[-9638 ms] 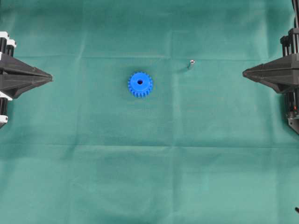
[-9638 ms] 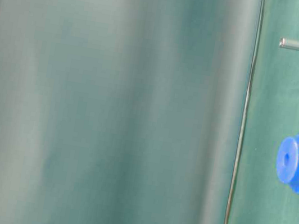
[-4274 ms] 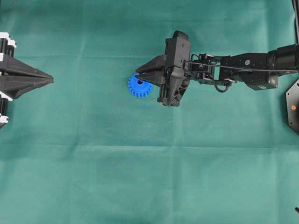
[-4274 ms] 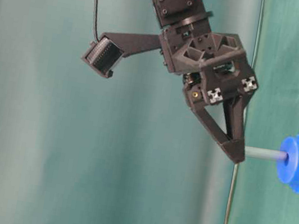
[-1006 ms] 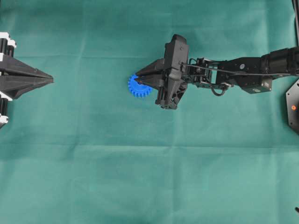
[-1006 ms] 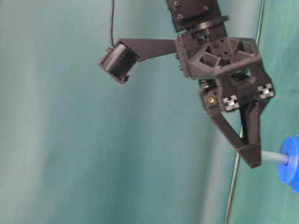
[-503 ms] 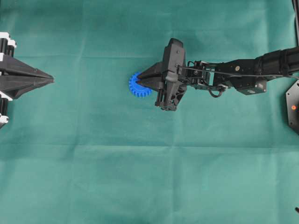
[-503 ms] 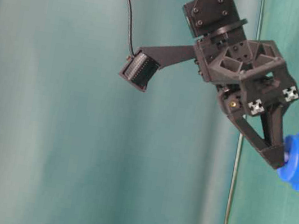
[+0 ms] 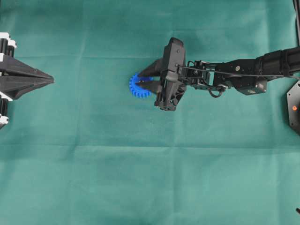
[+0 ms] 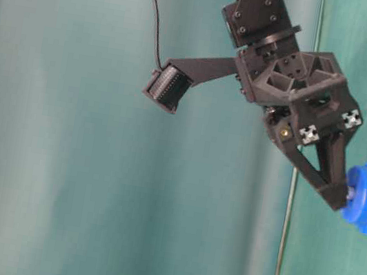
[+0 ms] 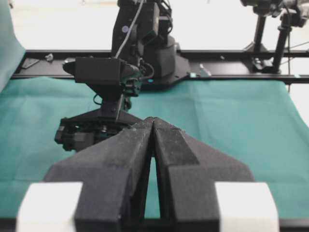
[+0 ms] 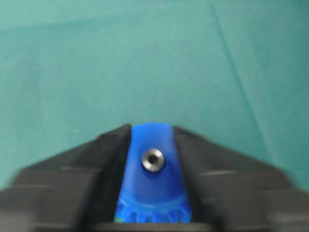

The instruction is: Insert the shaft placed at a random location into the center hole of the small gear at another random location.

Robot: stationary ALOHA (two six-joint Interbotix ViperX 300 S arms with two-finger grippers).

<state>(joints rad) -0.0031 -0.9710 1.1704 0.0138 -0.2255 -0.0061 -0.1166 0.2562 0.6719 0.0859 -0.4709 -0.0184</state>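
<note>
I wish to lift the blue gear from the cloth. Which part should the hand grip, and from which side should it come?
Grip the raised hub across its round sides, coming from above. The small gear lies flat on the cloth, so its teeth are probably harder to grip, while the hub stands up. The open right hand straddles the shaft just above the hub. The shaft sits in the hub's middle.
</note>
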